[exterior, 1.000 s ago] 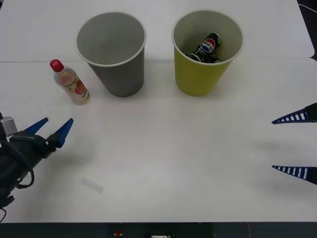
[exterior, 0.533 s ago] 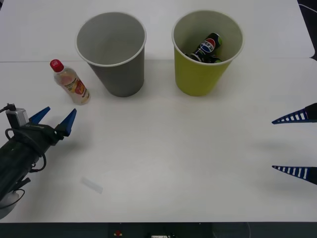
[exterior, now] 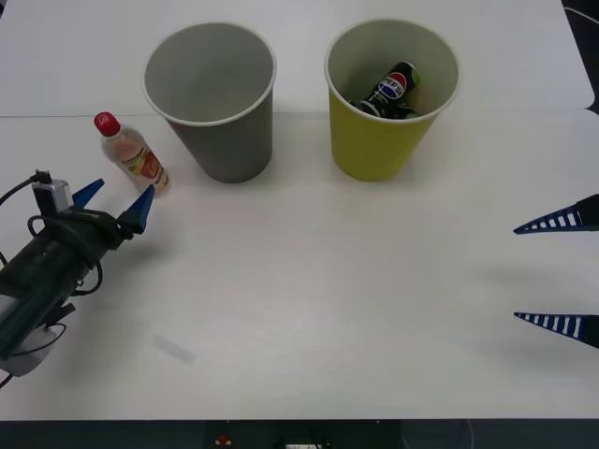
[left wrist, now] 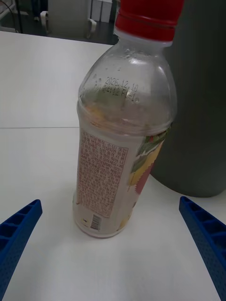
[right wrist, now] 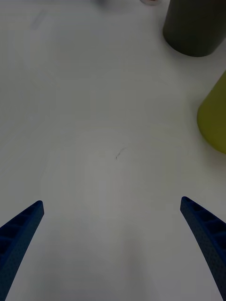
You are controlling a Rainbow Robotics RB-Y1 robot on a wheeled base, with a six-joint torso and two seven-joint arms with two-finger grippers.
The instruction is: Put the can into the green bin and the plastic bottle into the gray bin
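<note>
Blue and ribbed, the fingers of our left gripper (exterior: pixel 114 199) had come up the table (exterior: pixel 309 299) from its near left corner in the last second, closing on the plastic bottle (exterior: pixel 133 157) until the tips were just short of its base, spread wide and empty. In the left wrist view the bottle (left wrist: pixel 123 131) stood squarely between the two open fingers, so we judged that the approach was lined up and that the next step was to slide forward around the body and close. Half the task looked done already: the can (exterior: pixel 391 90) lay tilted inside the green bin (exterior: pixel 384 140) toward the far right of the table. The bottle stood on its base near the left edge, just beside the gray bin (exterior: pixel 225 140) and apart from it, nothing yet inside that bin. Its long axis ran up and down, red cap on top, and in the front view it seemed to lean with the cap toward the far left corner, which we took for a trick of the angle. Our right gripper (exterior: pixel 560 272) waited at the right edge, fingers wide apart, holding nothing.
</note>
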